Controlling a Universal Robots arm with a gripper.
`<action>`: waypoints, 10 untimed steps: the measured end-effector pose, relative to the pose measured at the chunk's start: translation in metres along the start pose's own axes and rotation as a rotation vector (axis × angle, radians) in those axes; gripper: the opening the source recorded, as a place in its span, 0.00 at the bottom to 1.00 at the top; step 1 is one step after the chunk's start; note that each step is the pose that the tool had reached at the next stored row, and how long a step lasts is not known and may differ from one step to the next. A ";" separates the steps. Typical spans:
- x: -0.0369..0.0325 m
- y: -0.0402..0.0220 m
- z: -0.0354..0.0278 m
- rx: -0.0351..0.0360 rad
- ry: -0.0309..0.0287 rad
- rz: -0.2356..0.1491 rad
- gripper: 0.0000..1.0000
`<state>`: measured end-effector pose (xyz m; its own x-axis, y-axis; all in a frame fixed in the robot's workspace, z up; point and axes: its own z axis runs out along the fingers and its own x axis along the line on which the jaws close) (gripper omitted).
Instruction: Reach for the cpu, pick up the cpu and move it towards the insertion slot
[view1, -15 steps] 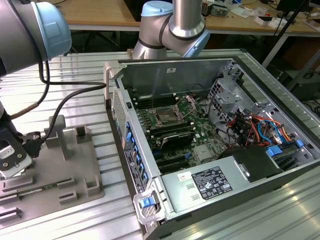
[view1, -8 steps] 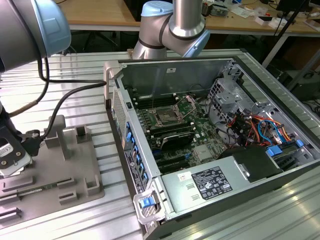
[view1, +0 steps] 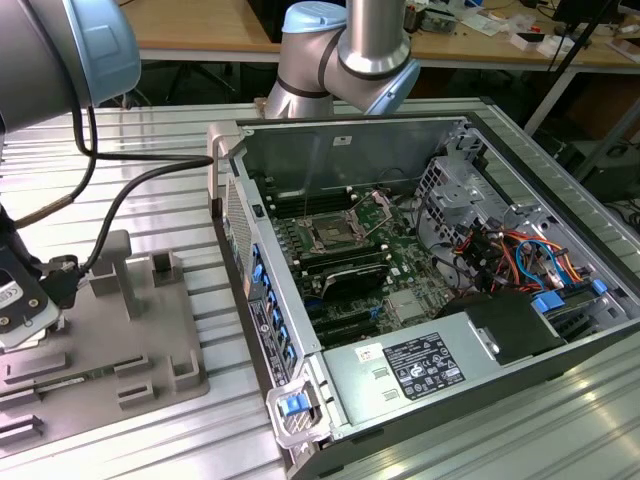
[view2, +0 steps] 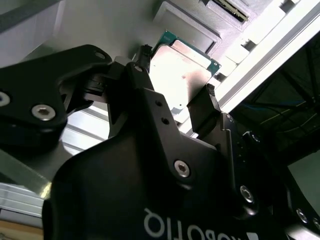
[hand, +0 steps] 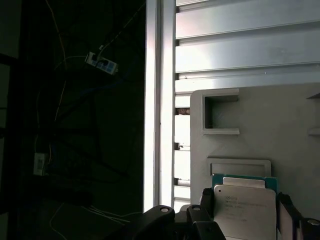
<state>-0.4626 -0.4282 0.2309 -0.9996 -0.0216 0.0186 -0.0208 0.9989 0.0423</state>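
exterior view: the big grey-and-blue robot arm (view1: 60, 50) hangs with its wrist end over the flat grey plastic tray with raised blocks (view1: 150, 350) on the ribbed aluminium table (view1: 560, 430). the square, silver-framed, dark-centred insertion slot (view1: 335, 235) sits inside the open grey metal computer case (view1: 400, 370), well apart from the fingers.

second wrist view: the black two-finger gripper (view2: 177, 72) has its fingers (view2: 202, 107) drawn in narrow. the small flat square silver-topped cpu with the thin green rim (view2: 185, 65) is right between them. the pads look pressed onto two opposite edges, so i'd call it gripped.

first wrist view: same story. the cpu is sandwiched between the fingers, with the tray's grey surface just past the fingertips and a raised square block further beyond them. can't tell if the chip is off the tray yet.

my take on doing this pick well: keep the pads centred on those two edges so the chip stays flat and doesn't pivot. squeeze only enough to hold it. the rim is thin, so a skewed grip could let it slip.
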 end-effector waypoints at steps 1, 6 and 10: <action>0.0000 0.0000 -0.0001 -0.0002 -0.0002 0.000 0.55; 0.0000 0.0000 -0.0010 0.0000 0.0000 0.000 0.55; 0.0000 0.0001 -0.0017 -0.0001 -0.0001 0.000 0.55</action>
<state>-0.4626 -0.4282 0.2327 -0.9996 -0.0217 0.0185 -0.0209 0.9989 0.0424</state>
